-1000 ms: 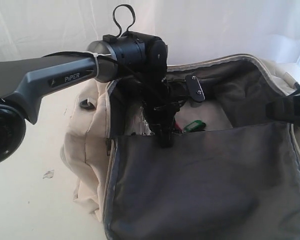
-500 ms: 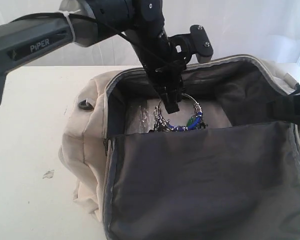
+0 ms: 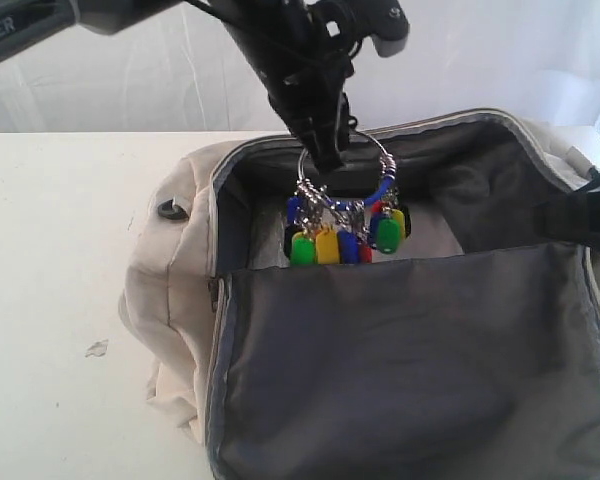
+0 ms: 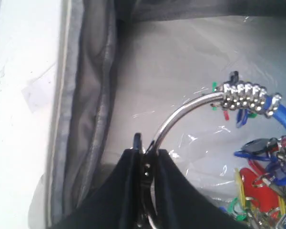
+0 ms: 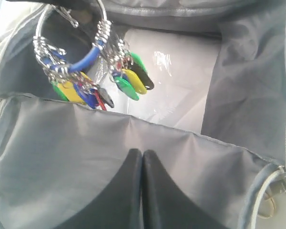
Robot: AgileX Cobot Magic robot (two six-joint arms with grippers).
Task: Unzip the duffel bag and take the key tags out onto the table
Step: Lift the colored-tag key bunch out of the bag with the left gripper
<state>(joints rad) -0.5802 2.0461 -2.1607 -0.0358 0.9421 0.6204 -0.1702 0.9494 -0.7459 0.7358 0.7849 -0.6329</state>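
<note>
The cream duffel bag [image 3: 170,290] lies unzipped on the white table [image 3: 50,300], its dark grey lining showing. My left gripper [image 3: 327,155] is shut on the big metal ring [image 4: 181,117] of the key tags [image 3: 340,240]. The bunch of green, yellow, blue, red and black tags hangs at the height of the bag's opening, above the bag floor. In the right wrist view the key tags [image 5: 86,90] dangle beyond the grey flap. My right gripper [image 5: 142,153] is shut with nothing visible between its fingers; it shows as a dark shape [image 3: 580,215] at the bag's right edge.
The bag's top flap [image 3: 400,360] is folded toward the front, lining up. Clear plastic film [image 5: 181,81] covers the bag floor. A dark buckle [image 3: 173,209] sits on the bag's left end. A small scrap [image 3: 97,348] lies on the table at left.
My left gripper has risen out of the bag, lifting the key tags from the bag floor up to the opening. The right arm has stayed still.
</note>
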